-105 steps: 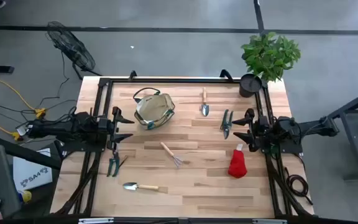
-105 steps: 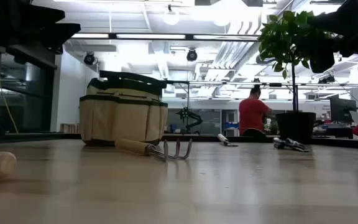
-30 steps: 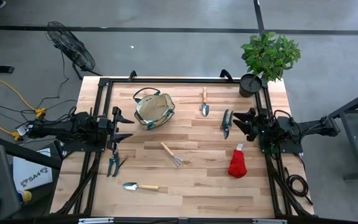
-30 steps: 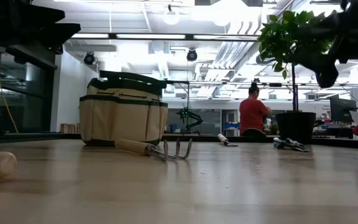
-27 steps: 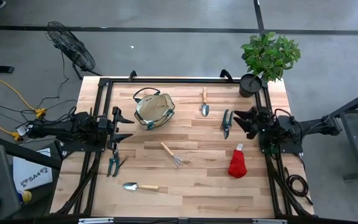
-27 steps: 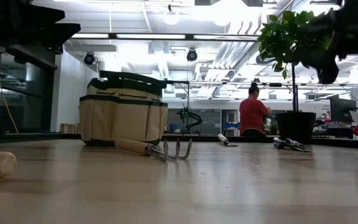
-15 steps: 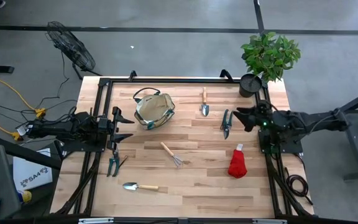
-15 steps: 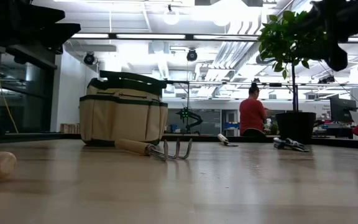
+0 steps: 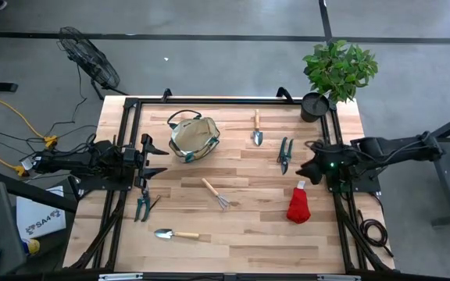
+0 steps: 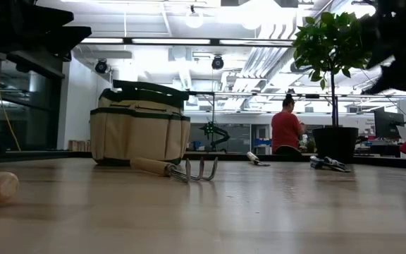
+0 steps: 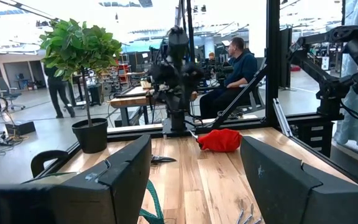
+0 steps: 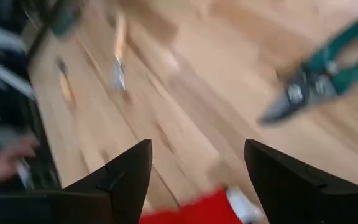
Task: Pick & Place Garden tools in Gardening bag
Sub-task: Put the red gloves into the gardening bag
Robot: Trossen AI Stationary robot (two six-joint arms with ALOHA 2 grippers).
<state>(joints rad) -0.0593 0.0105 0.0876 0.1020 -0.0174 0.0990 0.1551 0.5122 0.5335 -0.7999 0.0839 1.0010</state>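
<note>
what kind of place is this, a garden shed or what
Probably a robotics lab or open workshop, not a shed: a framed wooden table, bright ceiling lights, and a person at benches behind.

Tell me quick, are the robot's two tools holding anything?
Left tool: open, holding nothing.
Right tool: open, holding nothing.

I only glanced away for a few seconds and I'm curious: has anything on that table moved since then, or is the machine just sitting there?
Only the right arm moved: its open, empty right gripper swung out over the table, now hanging between the pruning shears and the red cloth item. Nothing was picked up. The left gripper, the gardening bag and all the tools stayed put.
</note>
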